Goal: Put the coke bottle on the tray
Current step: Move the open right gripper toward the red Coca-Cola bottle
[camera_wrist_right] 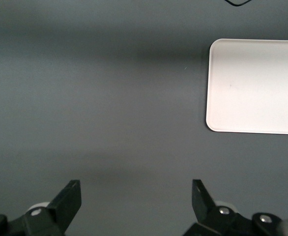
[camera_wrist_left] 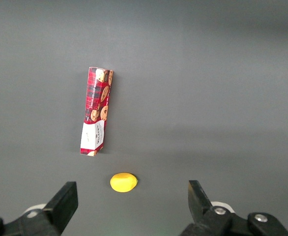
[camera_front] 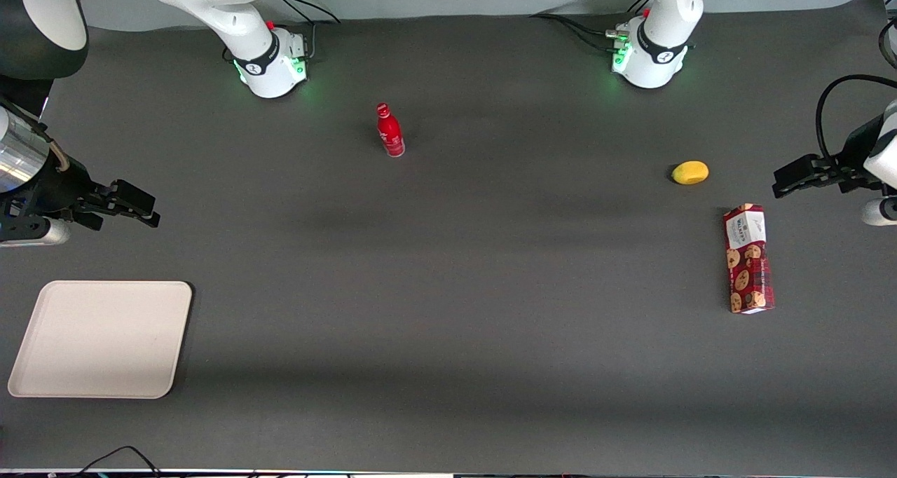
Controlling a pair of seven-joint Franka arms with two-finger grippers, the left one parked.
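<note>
Nearest the front camera lies the tray (camera_front: 101,338), bare and flat on the dark table (camera_front: 448,289) toward the working arm's end; farther from the camera than the tray hangs the claw (camera_front: 137,208), well apart from everything, holding nothing. The coke bottle (camera_front: 390,130) stands upright much farther from the camera, near the arm bases and roughly mid-table, clear of other things. Toward the parked arm's end lie a yellow lemon-like fruit (camera_front: 690,172) and, nearer the camera than it, a red cookie box (camera_front: 748,258), both well away from the bottle. The left wrist view shows only that box and fruit. In the right wrist view the claw (camera_wrist_right: 136,196) has its fingers spread wide over bare table, with the tray (camera_wrist_right: 254,86) close by; the bottle is not in sight there. The step in hand looks like the reach: the arm would do well to travel toward the bottle with fingers released, come in level at the body below the narrow neck, and close squarely so the slim bottle does not tip
</note>
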